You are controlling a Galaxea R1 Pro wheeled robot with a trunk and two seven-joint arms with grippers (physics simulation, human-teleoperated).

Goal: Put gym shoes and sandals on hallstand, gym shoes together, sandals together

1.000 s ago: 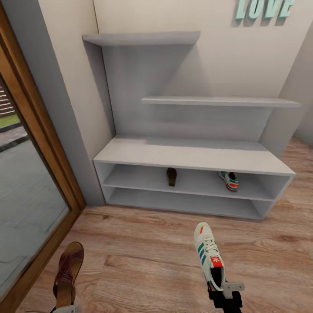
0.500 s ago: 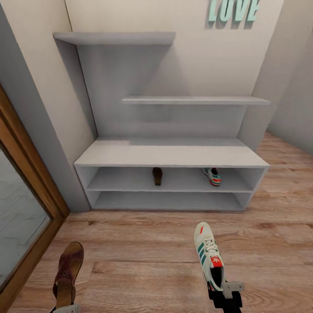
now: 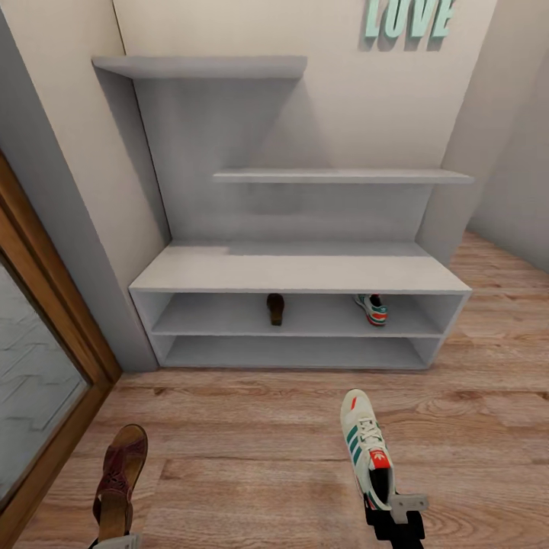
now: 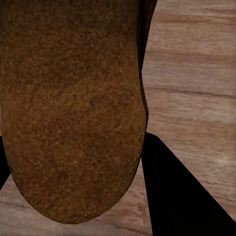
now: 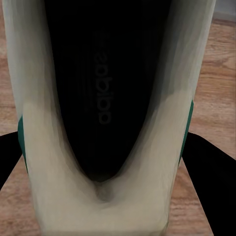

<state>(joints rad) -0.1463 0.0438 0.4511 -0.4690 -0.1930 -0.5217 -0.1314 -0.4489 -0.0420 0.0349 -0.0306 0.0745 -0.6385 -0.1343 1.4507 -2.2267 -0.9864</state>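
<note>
view steadied since a second ago, hallstand [image 3: 297, 274] now squarely ahead | sandal [image 3: 116, 480] clamped in left gripper [image 3: 114, 543]; gym shoe [image 3: 367, 450] gripped by right gripper [image 3: 396, 522] | other sandal [image 3: 275, 309] and gym shoe [image 3: 372, 309] shelved apart; pairing judged pending

A home entryway: a white shoe rack [image 3: 301, 271] against the far wall, teal "LOVE" wall letters [image 3: 408, 17], wood-plank floor [image 3: 252, 450], wood-framed glass door [image 3: 46, 335] at left.

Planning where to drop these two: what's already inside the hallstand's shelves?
On the hallstand's upper open shelf sit one brown sandal near the middle and one gym shoe toward the right, apart. The lower shelf looks bare where visible; its back is hidden by the shelf above.
</note>
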